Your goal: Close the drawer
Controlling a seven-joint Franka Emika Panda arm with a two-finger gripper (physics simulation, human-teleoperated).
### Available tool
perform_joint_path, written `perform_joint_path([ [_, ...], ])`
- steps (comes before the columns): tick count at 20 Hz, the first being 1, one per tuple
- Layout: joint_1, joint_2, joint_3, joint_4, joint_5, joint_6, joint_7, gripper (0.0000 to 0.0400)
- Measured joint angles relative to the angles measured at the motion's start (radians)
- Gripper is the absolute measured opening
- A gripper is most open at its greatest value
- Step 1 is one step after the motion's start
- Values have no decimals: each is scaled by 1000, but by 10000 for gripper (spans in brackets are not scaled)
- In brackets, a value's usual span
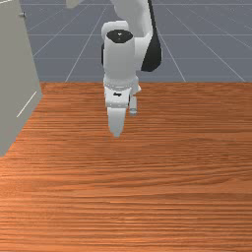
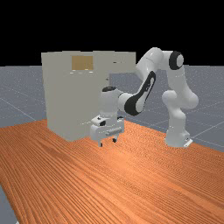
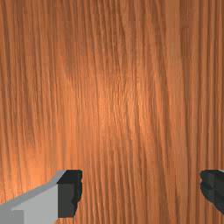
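Two jaws stand wide apart at the end of your gripper [image 2: 108,142], one at each side of the wrist view with a broad gap between them; they are open, grip nothing, and touch nothing that you can see. Straight below them you have the bare wood grain of the counter [image 3: 113,96], and the far view shows you both dark tips pointing down over it. Beyond the gripper in the far view, toward that view's left, rises your tall grey cabinet [image 2: 65,100], upright, with an orange-brown patch [image 2: 82,62] high on it. Your drawer [image 2: 123,63] is up at the cabinet's top, well above the jaws, and juts out toward the far view's right, so it stands open. In the front view the cabinet is at the left. Past the gripper, at the far view's right, your arm's base [image 2: 176,139] sits on the counter.
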Motion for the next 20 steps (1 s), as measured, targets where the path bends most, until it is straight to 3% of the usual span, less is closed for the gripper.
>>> perform_joint_path([
  [1, 0, 0, 0, 0, 0, 0, 0, 243],
  [2, 0, 0, 0, 0, 0, 0, 0, 148],
  [3, 0, 0, 0, 0, 0, 0, 0, 90],
  [5, 0, 0, 0, 0, 0, 0, 0, 33],
  [7, 1, -122, -3, -128, -6, 174, 8, 12],
  [9, 2, -246, -2, -61, -6, 33, 4, 5],
  [10, 3, -260, -2, 36, -4, -122, -1, 3],
  [11, 3, -283, -2, 81, -4, -176, -3, 2],
  [12, -3, -284, -3, 146, 54, -366, -45, 1],
  [13, 1, -373, -10, 38, 68, -350, -56, 1],
  [14, 2, -416, -2, 13, -5, -447, -14, 0],
  [16, -1, -568, -2, -147, -13, -442, -11, 0],
  [17, 2, -615, -32, -204, -12, -347, -139, 0],
  [19, -18, -544, -147, -118, 14, -361, -541, 0],
  [20, -66, -402, -225, 65, 92, -427, -939, 0],
])
